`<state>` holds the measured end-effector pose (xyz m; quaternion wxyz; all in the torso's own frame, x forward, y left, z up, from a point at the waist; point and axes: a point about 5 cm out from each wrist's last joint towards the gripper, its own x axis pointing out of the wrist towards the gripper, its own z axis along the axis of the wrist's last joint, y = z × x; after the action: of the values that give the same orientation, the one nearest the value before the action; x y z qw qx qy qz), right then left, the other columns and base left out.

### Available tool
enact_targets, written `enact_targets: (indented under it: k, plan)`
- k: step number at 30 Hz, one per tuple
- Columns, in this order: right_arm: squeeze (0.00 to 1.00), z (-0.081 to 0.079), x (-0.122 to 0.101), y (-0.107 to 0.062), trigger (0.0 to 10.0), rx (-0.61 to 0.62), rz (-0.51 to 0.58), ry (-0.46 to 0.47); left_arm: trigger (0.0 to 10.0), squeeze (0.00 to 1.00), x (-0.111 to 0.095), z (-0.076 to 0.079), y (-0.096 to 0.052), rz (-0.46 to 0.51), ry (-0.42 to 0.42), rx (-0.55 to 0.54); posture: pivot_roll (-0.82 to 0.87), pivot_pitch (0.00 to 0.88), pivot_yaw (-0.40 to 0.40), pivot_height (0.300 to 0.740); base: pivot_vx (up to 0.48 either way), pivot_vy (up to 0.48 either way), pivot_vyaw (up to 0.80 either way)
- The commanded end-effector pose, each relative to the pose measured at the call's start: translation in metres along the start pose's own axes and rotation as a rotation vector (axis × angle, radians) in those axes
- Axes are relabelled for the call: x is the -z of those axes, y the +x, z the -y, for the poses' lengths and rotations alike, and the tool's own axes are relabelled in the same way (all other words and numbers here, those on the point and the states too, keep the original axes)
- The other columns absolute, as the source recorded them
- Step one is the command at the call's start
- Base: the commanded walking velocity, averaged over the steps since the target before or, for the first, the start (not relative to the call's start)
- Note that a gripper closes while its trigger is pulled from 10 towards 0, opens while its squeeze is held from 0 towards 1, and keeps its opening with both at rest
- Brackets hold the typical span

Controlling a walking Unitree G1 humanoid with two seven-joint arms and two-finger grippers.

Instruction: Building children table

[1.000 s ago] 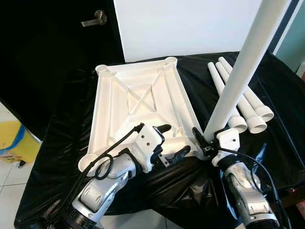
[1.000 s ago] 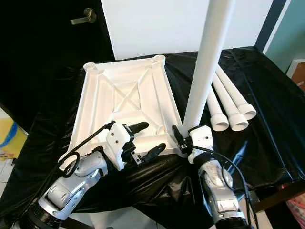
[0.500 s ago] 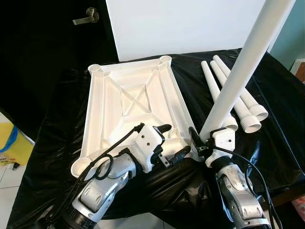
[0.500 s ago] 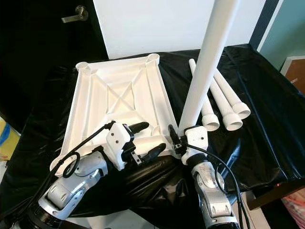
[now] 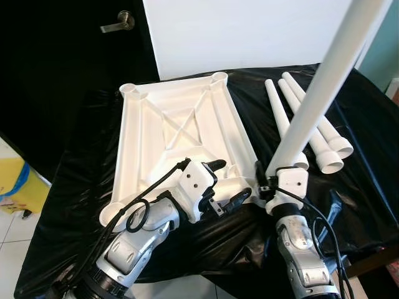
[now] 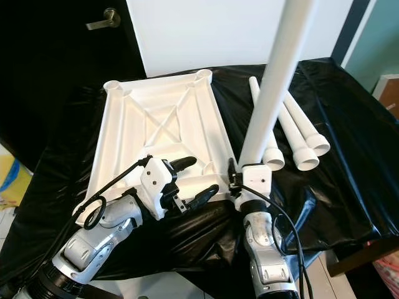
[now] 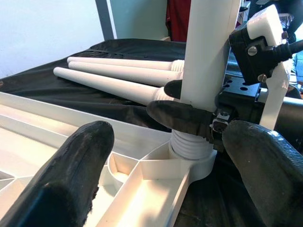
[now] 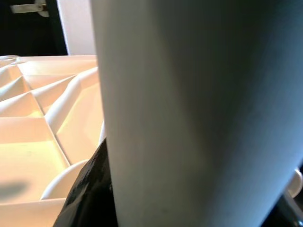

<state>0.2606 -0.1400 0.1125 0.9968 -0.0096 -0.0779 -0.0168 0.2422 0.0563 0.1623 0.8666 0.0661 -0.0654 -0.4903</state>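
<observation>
**Leg now seated in corner socket**

Right gripper (image 5: 267, 184), fingers pinching table leg (image 5: 312, 103), has brought its threaded end into tabletop (image 5: 181, 131) near corner socket. Left gripper (image 5: 227, 184), fingers spread, hovers above tabletop. Keep leg upright while twisting. Beyond: three spare legs (image 5: 312, 134) on counter (image 5: 75, 180).

We are seeing a plain white ribbed plastic tabletop (image 5: 181, 131), white plastic tube legs (image 5: 312, 134) at three o'clock, a glossy black plastic sheet (image 5: 81, 156) underneath, and a yellow bin (image 5: 19, 187) at nine o'clock.
</observation>
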Motion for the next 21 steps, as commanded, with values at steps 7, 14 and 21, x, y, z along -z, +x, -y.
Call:
enact_targets:
  k: [7,14,21]
  plan:
    - [0.00,0.0147,0.0146,-0.0020,10.0,0.141,-0.119,0.023,10.0,0.00,0.0018,0.0075,0.0015,-0.004,0.001,0.153,-0.13,0.058,0.045,0.740,0.000,0.000,0.00]
    - [0.00,0.0130,0.0121,-0.0002,10.0,0.203,-0.140,0.062,10.0,0.00,0.0021,0.0087,0.0035,0.001,-0.003,0.160,-0.14,0.057,0.047,0.740,0.000,0.000,0.00]
    - [0.00,0.0149,0.0121,0.0003,10.0,0.241,-0.147,0.067,10.0,0.00,0.0022,0.0086,0.0039,0.001,-0.003,0.162,-0.14,0.057,0.047,0.740,0.000,0.000,0.00]
